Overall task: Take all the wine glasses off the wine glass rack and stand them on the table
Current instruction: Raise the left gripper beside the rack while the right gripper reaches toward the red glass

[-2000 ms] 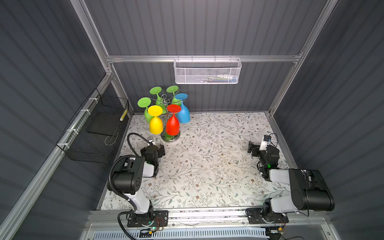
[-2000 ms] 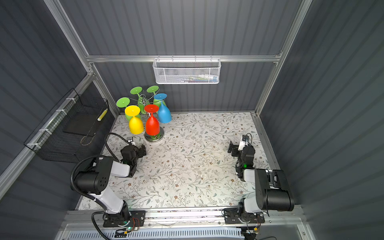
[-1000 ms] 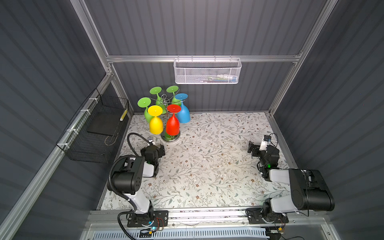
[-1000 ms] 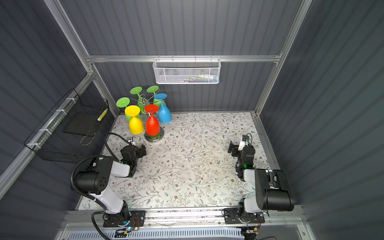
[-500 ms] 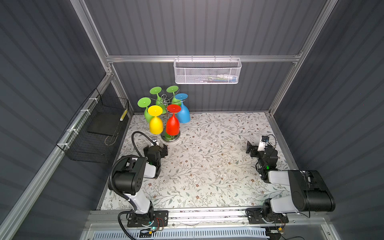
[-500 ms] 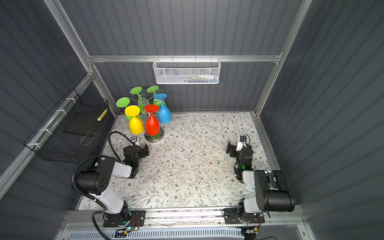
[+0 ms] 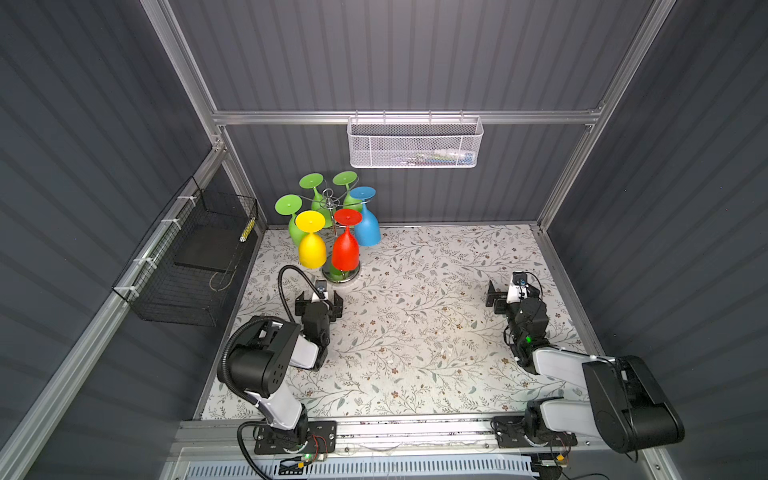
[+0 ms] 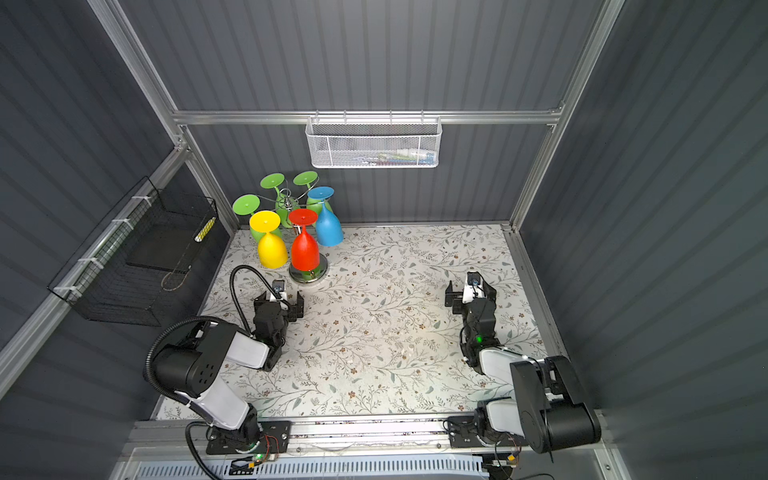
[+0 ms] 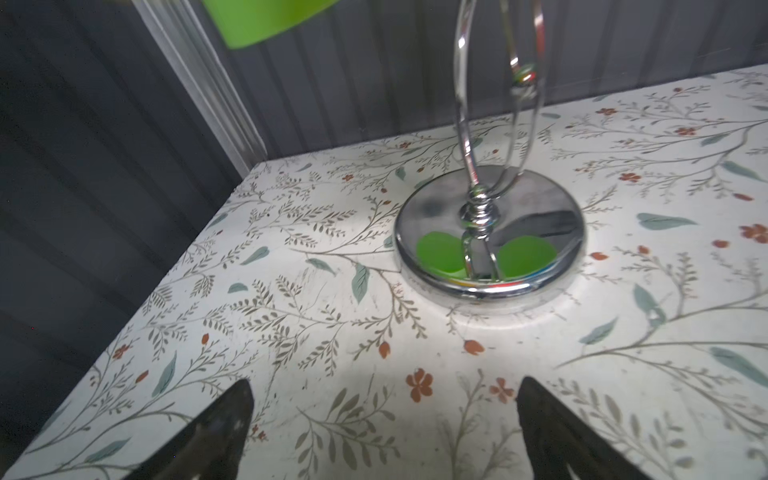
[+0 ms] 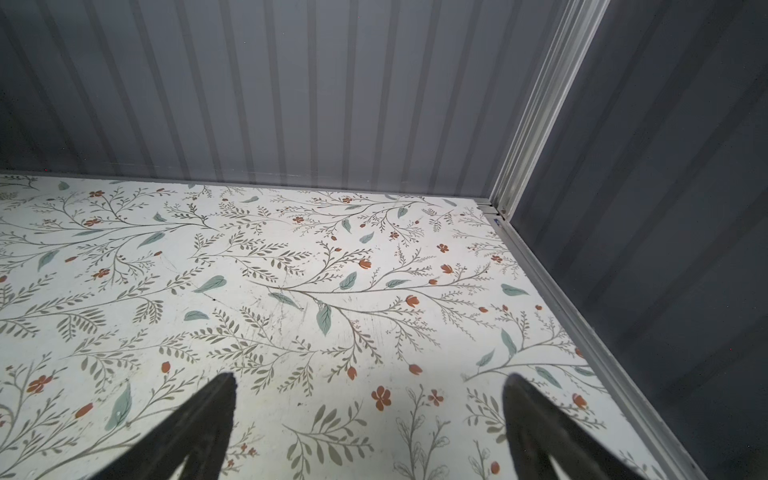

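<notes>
The chrome wine glass rack stands at the back left on its round mirror base. Several wine glasses hang from it upside down: yellow, red, blue and green. My left gripper is open and empty, low over the table just in front of the base, touching nothing. The rim of one green glass shows above in the left wrist view. On the right, my right gripper is open and empty over bare table.
A white mesh basket hangs on the back wall. A black wire basket hangs on the left wall beside the rack. The floral table is walled at the back and on both sides.
My left gripper has shifted a little to the right, toward the rack's base. The right gripper has edged slightly left. Both stay open, and the glasses have not moved.
</notes>
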Tool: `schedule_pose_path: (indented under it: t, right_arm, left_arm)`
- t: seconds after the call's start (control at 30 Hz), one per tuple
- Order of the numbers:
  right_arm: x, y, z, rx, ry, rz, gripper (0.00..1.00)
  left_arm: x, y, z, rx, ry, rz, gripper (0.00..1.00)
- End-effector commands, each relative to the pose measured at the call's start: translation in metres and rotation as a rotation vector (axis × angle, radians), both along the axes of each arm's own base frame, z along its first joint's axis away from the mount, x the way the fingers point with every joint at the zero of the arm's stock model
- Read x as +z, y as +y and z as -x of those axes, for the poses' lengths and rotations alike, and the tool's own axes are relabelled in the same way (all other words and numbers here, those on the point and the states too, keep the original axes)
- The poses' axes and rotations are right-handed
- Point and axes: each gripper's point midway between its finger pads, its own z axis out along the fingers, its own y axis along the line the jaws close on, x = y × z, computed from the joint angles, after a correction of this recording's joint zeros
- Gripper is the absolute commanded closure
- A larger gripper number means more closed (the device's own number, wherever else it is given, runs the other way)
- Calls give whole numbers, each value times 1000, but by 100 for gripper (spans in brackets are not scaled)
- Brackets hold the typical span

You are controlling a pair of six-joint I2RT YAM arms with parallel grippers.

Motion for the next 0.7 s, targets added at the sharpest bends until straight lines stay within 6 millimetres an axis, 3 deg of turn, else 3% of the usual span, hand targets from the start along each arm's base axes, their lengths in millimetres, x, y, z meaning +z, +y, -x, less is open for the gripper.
schedule_pose_path:
  t: [0.0,0.43,0.57,0.67]
  right_arm:
    - [8,-6,2,-34,-27,36,1]
    - [33,-21,18,-137,-114,2,1]
    - [36,-24,17,-155,-115,-13,1]
    - [38,-25,16,-168,-108,-23,1]
  left_arm:
    - [11,-13,5,-34,-26,-99,1]
    - [24,-88,30,-292,-43,-299,1]
    - [50,-124,37,-378,-77,-346,1]
    - [79,-140,36,-400,-39,-247,1]
